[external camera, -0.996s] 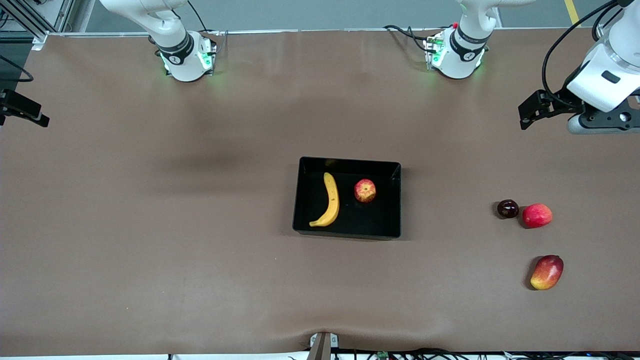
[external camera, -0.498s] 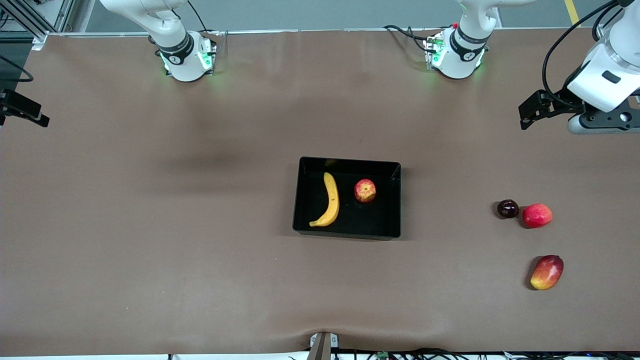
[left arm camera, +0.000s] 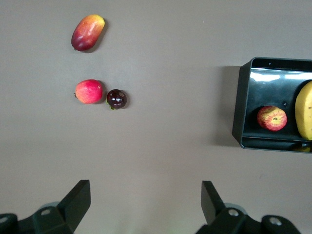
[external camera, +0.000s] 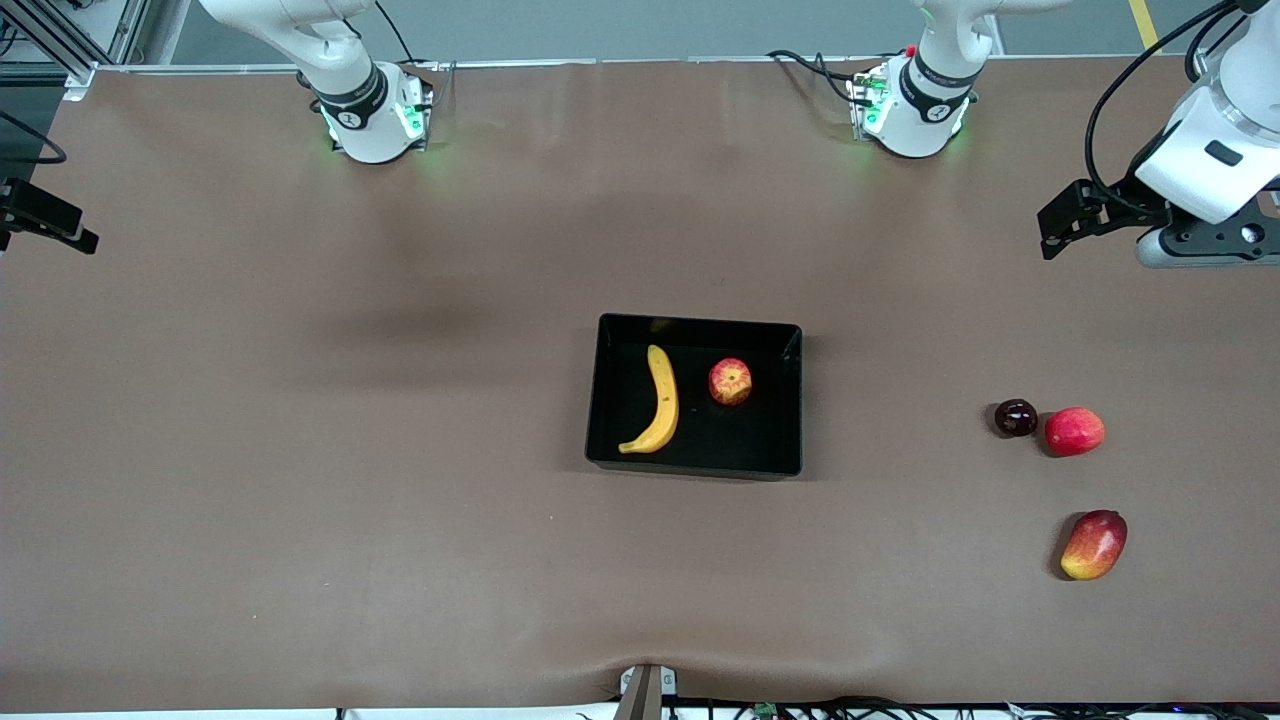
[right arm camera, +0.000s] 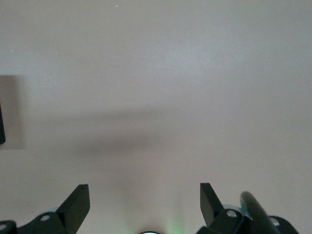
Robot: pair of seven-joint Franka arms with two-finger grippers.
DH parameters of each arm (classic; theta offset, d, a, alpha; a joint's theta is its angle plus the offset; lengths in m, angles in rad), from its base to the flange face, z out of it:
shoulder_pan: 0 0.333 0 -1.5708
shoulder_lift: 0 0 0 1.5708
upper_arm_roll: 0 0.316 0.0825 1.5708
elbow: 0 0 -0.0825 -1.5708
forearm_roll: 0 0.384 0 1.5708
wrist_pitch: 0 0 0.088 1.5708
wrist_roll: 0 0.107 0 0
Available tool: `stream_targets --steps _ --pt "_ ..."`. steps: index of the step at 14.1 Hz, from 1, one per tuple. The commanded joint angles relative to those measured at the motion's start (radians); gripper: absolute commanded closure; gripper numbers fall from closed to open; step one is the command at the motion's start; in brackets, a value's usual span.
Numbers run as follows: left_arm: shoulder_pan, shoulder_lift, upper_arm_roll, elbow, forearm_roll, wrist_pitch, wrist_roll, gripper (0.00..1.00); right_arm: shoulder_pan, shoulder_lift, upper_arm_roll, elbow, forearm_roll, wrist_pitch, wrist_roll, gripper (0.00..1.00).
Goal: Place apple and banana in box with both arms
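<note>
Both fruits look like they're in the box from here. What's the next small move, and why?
Probably none beyond holding both arms parked. The banana and apple lie side by side in the box. The left hand and right hand are open, empty and raised over bare table.

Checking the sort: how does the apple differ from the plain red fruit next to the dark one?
The apple lies in the box beside the banana; the red fruit sits on the table. The apple is streaked yellow with a pale dimple; the red fruit is smooth, even red. Both are round and similar-sized.
</note>
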Motion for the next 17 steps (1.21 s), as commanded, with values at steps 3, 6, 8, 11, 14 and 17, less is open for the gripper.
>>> stream_targets --steps 3,6,8,11,14,17 --pt "0.0 -0.012 0.004 0.005 -0.017 0.0 0.015 0.0 -0.003 -0.014 0.002 -0.003 -0.002 -0.009 0.015 0.0" --pt "0.0 -0.01 0.004 0.016 -0.017 0.0 0.012 0.0 -0.003 -0.014 0.002 -0.003 -0.002 -0.009 0.015 0.0" --pt "0.002 -0.01 0.004 0.016 -0.017 0.0 0.007 0.0 -0.003 -0.014 0.002 -0.003 -0.002 -0.009 0.015 0.0" --pt "0.002 -0.01 0.004 0.016 -0.017 0.0 0.007 0.0 -0.003 -0.014 0.002 -0.003 -0.002 -0.009 0.015 0.0" --pt "0.0 -0.009 0.004 0.019 -0.018 -0.002 0.004 0.0 -0.003 -0.014 0.002 -0.003 -0.002 -0.009 0.015 0.0" --pt "0.0 -0.005 0.004 0.022 -0.018 -0.006 0.003 0.0 -0.003 -0.014 0.002 -0.003 -0.002 -0.009 0.015 0.0"
